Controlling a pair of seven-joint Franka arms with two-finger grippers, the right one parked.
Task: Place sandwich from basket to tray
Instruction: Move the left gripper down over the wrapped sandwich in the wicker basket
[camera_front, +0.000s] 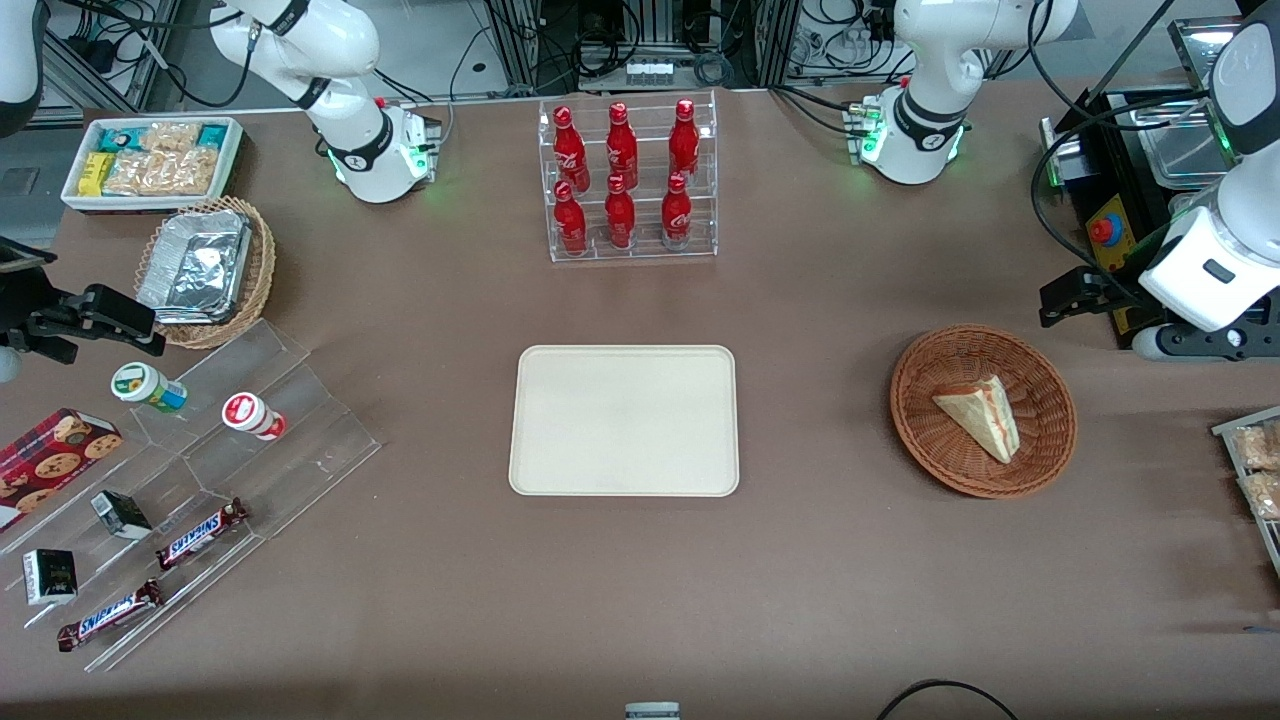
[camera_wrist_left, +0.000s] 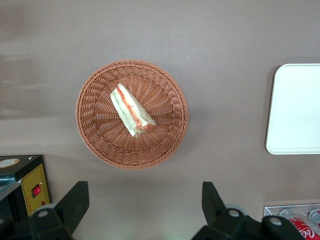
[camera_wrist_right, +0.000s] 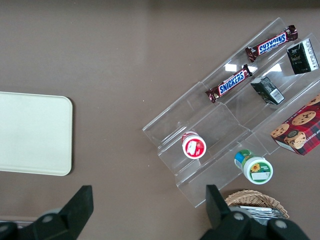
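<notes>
The sandwich (camera_front: 980, 415) lies in the basket (camera_front: 1052, 440) on the tabletop (camera_front: 820, 560), toward the working arm's end, at three o'clock from the bare tray (camera_front: 624, 420). The claw (camera_wrist_left: 142, 205) hangs high above the tabletop, beside the basket, fingers (camera_wrist_left: 75, 200) spread wide apart, gripping nothing.

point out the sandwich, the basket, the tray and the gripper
sandwich (camera_front: 978, 413): front view, bread face
basket (camera_front: 918, 420): front view, woven wall
tray (camera_front: 624, 420): front view, bare middle
gripper (camera_wrist_left: 145, 202): left wrist view, open, above table beside basket
</notes>
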